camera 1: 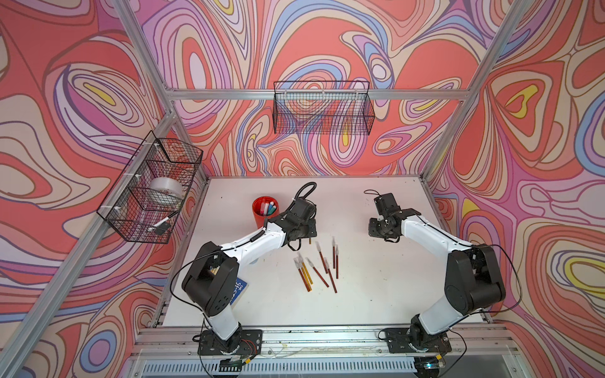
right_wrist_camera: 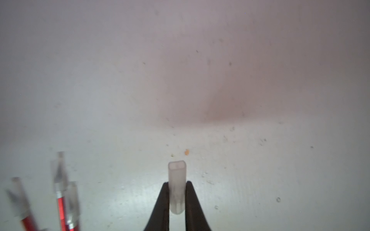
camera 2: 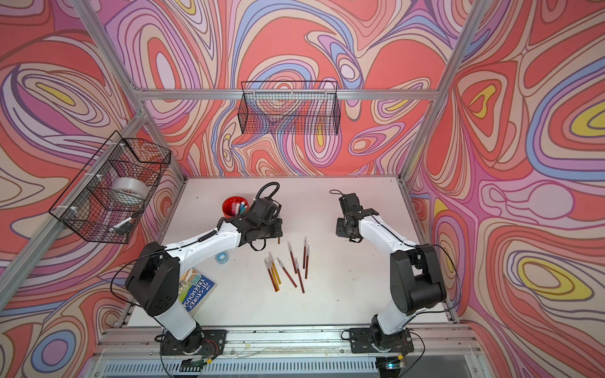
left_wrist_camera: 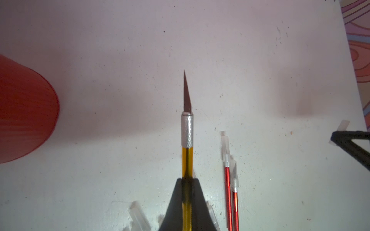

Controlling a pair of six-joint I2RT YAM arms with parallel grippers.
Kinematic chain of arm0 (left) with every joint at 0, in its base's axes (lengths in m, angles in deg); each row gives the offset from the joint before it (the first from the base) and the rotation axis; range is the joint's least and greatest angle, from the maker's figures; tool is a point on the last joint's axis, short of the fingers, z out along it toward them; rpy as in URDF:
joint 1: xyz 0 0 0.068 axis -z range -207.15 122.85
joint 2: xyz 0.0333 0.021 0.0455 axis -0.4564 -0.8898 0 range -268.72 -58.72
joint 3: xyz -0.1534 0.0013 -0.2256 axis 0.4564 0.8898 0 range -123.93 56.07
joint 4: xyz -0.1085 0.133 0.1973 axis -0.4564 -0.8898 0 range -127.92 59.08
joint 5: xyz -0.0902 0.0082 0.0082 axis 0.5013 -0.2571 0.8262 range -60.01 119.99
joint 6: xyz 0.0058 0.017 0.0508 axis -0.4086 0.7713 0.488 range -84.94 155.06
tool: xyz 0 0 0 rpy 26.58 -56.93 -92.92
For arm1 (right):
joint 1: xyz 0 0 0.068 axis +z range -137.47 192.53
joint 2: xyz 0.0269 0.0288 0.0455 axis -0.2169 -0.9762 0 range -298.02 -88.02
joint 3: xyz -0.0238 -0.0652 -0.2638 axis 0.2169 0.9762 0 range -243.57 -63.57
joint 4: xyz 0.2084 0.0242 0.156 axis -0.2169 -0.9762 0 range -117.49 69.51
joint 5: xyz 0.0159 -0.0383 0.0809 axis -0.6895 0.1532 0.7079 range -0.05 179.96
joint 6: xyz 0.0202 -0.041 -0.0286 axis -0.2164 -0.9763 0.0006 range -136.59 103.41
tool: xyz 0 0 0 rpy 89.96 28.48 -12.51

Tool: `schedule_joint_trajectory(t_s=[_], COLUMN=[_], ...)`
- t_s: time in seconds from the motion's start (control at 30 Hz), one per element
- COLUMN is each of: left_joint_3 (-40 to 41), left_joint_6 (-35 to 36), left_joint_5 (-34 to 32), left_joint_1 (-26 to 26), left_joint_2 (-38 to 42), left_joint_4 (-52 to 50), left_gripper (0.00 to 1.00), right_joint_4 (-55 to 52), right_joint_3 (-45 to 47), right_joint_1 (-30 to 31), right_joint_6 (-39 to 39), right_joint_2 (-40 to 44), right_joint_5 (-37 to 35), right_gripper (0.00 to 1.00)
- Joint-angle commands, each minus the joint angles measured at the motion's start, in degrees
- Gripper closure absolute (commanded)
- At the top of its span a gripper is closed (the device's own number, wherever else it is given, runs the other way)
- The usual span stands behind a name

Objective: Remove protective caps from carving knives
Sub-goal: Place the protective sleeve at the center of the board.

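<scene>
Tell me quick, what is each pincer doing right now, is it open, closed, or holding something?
Left pincer: closed, holding a yellow knife.
Right pincer: closed, holding a clear plastic cap.

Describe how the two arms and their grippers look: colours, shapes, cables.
Both the left arm and the right arm have white tapered links between bulky black joint housings, on black base plates. Thin black cables run along the white links; a thicker black cable loops at the left wrist. The left gripper and right gripper have matte black fingers tapering to narrow tips.
</scene>
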Motion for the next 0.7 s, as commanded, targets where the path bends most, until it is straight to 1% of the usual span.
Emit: schedule_joint_trajectory(t_s=[0.0, 0.13, 0.27, 0.37, 0.57, 0.67], left_joint_3=[-5.83, -11.04, -12.65, -13.24, -14.34, -14.85], left_joint_6=[1.80, 0.43, -1.16, -1.73, -1.99, -1.98], left_joint_5=[-3.91, -3.49, -1.27, -0.93, -1.58, -1.42], left_joint_1=[-1.06, -3.11, -5.07, -5.95, -7.17, -7.65], left_joint_2=[-4.60, -10.24, -13.92, -15.48, -17.23, -18.15], left_joint_4=[-6.53, -10.42, -11.13, -11.49, -13.26, -13.75], left_gripper=[1.00, 1.00, 1.00, 1.00, 1.00, 1.00], right_joint_4=[-1.61, -0.51, 0.75, 1.38, 1.59, 1.53], right_joint_3=[3.49, 5.75, 6.19, 6.01, 5.49, 5.49], right_joint_1=[0.03, -0.11, -0.15, -0.07, -0.20, -0.29], right_joint_6=[0.30, 1.22, 1.51, 1.65, 1.99, 2.25], right_joint_2=[0.73, -0.38, -1.83, -2.88, -3.75, -3.82], right_joint_5=[-6.81, -5.21, -4.03, -3.27, -2.12, -2.10], right_gripper=[1.00, 1.00, 1.00, 1.00, 0.84, 0.79])
